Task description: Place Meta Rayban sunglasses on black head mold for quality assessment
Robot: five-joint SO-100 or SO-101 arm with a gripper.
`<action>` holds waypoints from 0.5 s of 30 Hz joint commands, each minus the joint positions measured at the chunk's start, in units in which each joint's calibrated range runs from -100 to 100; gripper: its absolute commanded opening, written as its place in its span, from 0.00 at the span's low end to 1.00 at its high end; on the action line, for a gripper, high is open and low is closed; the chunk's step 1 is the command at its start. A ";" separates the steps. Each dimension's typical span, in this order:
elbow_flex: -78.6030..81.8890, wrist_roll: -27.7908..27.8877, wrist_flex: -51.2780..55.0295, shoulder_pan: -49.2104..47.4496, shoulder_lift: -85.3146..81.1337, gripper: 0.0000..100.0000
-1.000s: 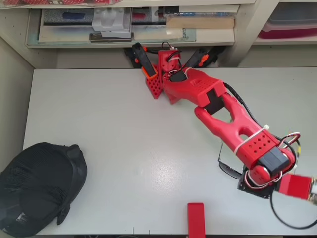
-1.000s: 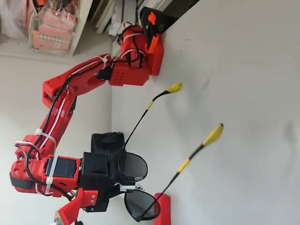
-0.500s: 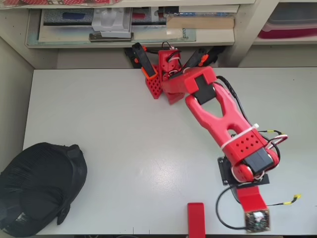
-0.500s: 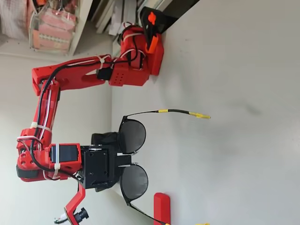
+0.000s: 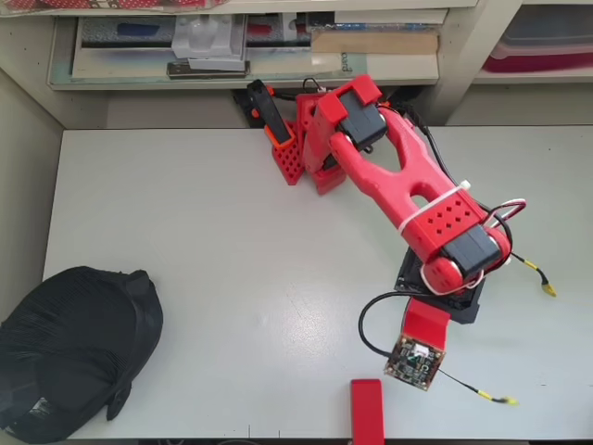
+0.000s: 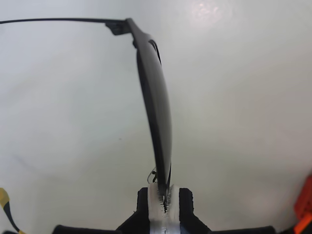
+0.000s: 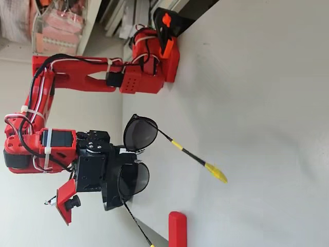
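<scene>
My gripper (image 7: 128, 155) is shut on the bridge of the sunglasses (image 7: 140, 133), holding them in the air above the table. Their two dark lenses face the fixed camera, and one slender arm slants down to a yellow tip (image 7: 216, 173). The wrist view shows the sunglasses (image 6: 159, 112) edge-on, pinched between my fingers (image 6: 186, 202). Overhead, the wrist covers the lenses and only the yellow-tipped sunglasses arms (image 5: 546, 289) stick out at the right. The black head mold (image 5: 74, 357) sits at the table's lower-left corner, far left of the gripper (image 5: 440, 298).
A red block (image 5: 367, 410) lies at the table's front edge just left of the gripper, also seen in the fixed view as the red block (image 7: 177, 229). The arm's red base (image 5: 310, 148) is clamped at the back edge below cluttered shelves (image 5: 241, 46).
The arm has folded back and swung left in the overhead view, away from the table's right edge. The wrist turned, so the glasses' arms now point down-right. The grip has stayed shut.
</scene>
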 commanded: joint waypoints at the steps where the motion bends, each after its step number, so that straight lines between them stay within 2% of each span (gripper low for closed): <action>1: 6.90 -4.33 -10.59 -2.65 -6.85 0.00; 8: 18.46 -4.65 -22.10 -2.82 -7.02 0.00; 15: 21.92 -4.65 -24.69 -2.82 -7.02 0.00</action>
